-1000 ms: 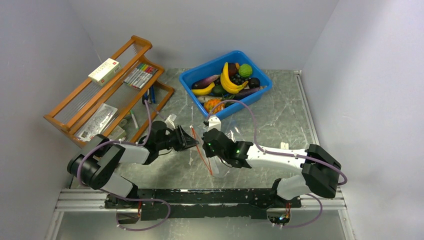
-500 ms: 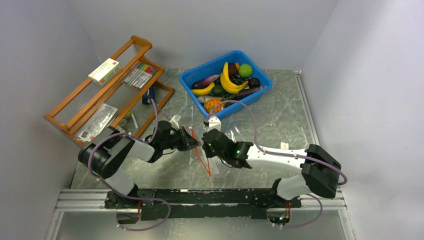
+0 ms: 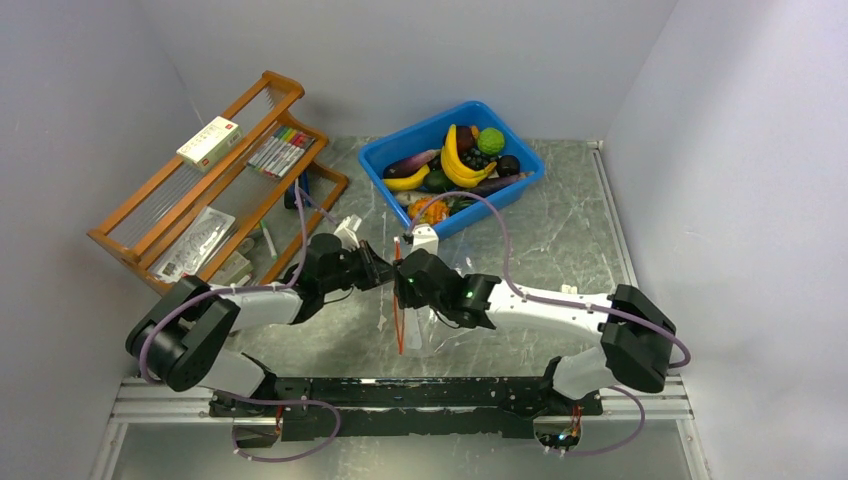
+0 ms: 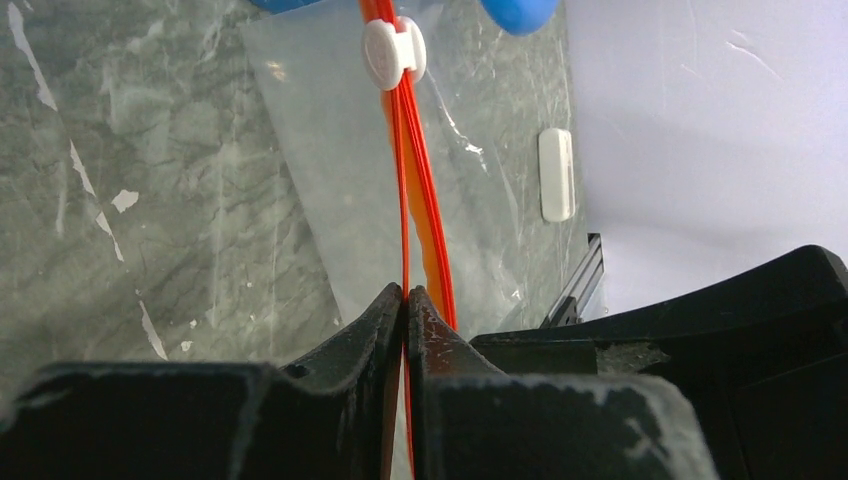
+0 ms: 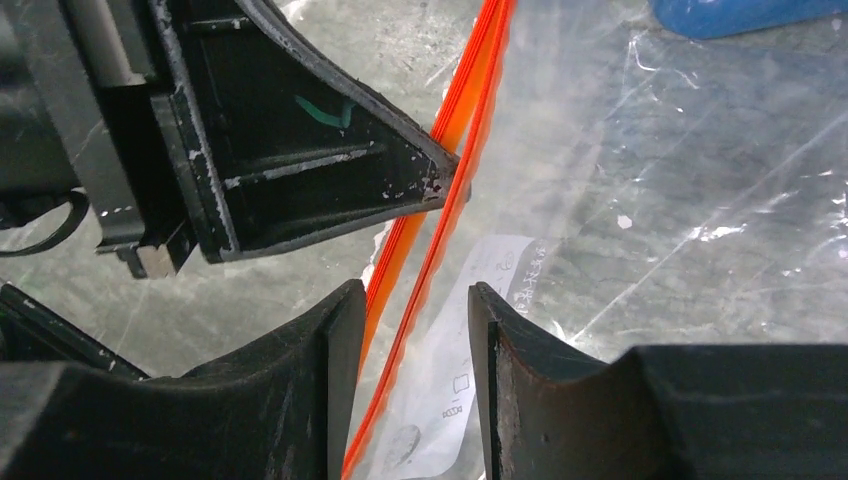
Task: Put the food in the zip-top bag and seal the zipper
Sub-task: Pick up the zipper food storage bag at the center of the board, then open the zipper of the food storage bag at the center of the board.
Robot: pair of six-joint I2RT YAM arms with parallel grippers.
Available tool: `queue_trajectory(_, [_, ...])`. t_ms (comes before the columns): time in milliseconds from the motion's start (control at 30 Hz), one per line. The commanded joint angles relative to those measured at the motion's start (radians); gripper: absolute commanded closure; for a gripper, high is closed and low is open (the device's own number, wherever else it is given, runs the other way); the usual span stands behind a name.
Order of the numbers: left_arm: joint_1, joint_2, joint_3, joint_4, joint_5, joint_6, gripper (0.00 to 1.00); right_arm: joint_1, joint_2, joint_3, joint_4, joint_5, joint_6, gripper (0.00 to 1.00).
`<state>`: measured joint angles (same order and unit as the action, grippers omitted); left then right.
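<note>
The clear zip-top bag (image 3: 418, 328) hangs between my two grippers, its red-orange zipper (image 3: 398, 320) running down toward the near edge. My left gripper (image 3: 385, 272) is shut on one lip of the zipper (image 4: 405, 250); the white slider (image 4: 393, 52) sits farther along the strip. My right gripper (image 3: 405, 287) is open, and its fingers (image 5: 335, 340) straddle the zipper (image 5: 440, 230) without pinching it. The bag (image 5: 650, 200) looks empty. The food lies in the blue bin (image 3: 385, 152): the banana bunch (image 3: 455, 160), green ball (image 3: 490, 140) and grapes (image 3: 475, 158).
A wooden rack (image 3: 215, 180) with markers and a box stands at the back left. The blue bin's edge shows in the left wrist view (image 4: 515, 12) and the right wrist view (image 5: 740, 15). The black base rail (image 3: 400, 395) runs along the near edge.
Both grippers have moved up and closer together with the bag. The zipper strip has swung from slanted to nearly straight down the view.
</note>
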<state>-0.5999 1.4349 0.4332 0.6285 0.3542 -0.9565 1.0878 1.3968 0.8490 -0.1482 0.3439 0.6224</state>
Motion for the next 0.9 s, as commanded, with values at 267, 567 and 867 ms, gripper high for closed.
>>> queue_trajectory(267, [-0.042,-0.003,0.03,-0.043,-0.056,0.039,0.93,-0.001,0.095,0.05,-0.121,0.124,0.092,0.64])
queue_trajectory(567, [-0.05,0.009,0.012,0.0,-0.037,0.015,0.93,0.0,0.146,0.042,-0.046,0.109,0.097,0.74])
queue_trajectory(867, [-0.051,-0.215,0.202,-0.508,-0.185,0.161,0.93,-0.002,-0.004,0.137,-0.016,0.049,-0.019,1.0])
